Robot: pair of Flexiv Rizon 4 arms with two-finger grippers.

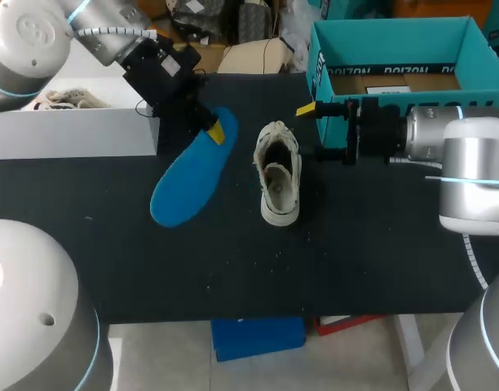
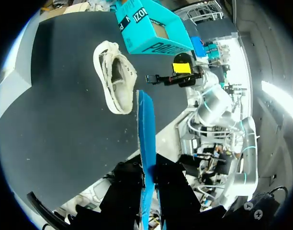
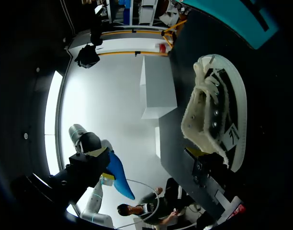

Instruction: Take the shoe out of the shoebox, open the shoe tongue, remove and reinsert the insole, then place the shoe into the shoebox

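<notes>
Left gripper [image 1: 217,130] is clamped on one end of the blue insole [image 1: 188,179] (just left of the shoe). The shoe [image 1: 280,173] lies on the table [image 1: 233,269], outside the shoebox [image 1: 396,37]. Right gripper [image 1: 315,130] is beside the shoe, fingers apart and empty.

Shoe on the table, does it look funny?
Yes. Its blue insole is out, pinched by the left tool beside it, so the shoe sits empty on the table.
</notes>
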